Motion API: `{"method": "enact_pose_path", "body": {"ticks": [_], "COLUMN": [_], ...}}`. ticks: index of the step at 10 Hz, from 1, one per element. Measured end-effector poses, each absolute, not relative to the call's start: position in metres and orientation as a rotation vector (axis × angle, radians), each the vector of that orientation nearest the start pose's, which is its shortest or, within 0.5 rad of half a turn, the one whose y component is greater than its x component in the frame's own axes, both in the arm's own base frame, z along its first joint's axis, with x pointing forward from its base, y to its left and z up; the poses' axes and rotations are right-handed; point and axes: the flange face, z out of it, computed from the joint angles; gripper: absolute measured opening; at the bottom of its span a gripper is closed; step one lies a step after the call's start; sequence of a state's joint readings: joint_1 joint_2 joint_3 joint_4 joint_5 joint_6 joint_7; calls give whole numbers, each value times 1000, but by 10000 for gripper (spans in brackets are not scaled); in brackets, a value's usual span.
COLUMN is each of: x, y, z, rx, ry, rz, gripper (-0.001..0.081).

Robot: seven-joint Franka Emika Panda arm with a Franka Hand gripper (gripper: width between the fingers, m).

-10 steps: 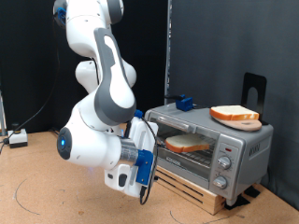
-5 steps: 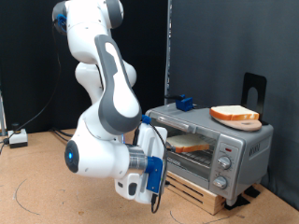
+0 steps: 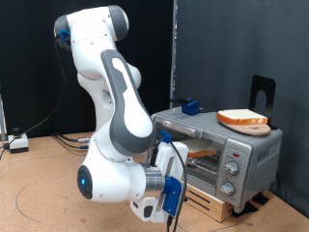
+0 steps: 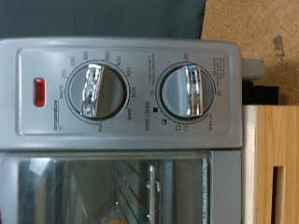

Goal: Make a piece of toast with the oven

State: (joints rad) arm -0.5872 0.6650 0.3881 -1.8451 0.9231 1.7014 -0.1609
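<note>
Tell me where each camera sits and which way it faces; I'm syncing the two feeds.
Exterior view: off the arm, facing the oven's door side-on; arm fills the middle, hand low before the oven, one toast on top.
Wrist view: on the hand, facing the oven's knobs close up, picture turned sideways; no fingers show.
Shared: oven, its knobs and glass door.

exterior: off-arm, mid-range, facing oven (image 3: 217,150) front | wrist: close on knob panel (image 4: 140,89) | shared: oven
</note>
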Motion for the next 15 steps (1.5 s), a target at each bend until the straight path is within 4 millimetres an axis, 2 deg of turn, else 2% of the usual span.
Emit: {"method": "enact_pose_path", "body": {"ticks": [3, 7, 11, 15], "x": [590, 610, 611, 604], "y": [-37, -3, 31, 53], "z": [180, 150, 144, 139], "rx": [-1807, -1788, -1782, -1784], "ry": [480, 460, 417, 395], "rz": [581, 624, 671, 710], "gripper": [809, 809, 809, 809]}}
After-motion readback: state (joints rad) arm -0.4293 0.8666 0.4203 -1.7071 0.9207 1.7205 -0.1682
